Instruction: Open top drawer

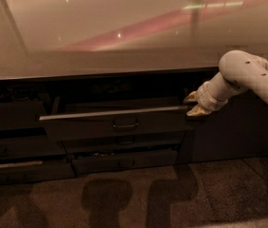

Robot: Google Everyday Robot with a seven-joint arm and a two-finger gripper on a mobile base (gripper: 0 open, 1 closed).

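Top drawer (86, 127) partway out, end effector (194, 105) at its right corner.
The opening step looks to be in hand: the one top drawer stands forward of the two narrower drawers (100, 164) below it, just under the tabletop (124, 63). The single end effector sits at the right end of the drawer's pale top edge, away from the handle (125, 124); wide or narrow, I cannot tell. The next move probably calls for a straight, level pull outward.

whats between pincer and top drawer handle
In the camera view, only bare front: pincer at the right end of the top drawer, handle at its middle.
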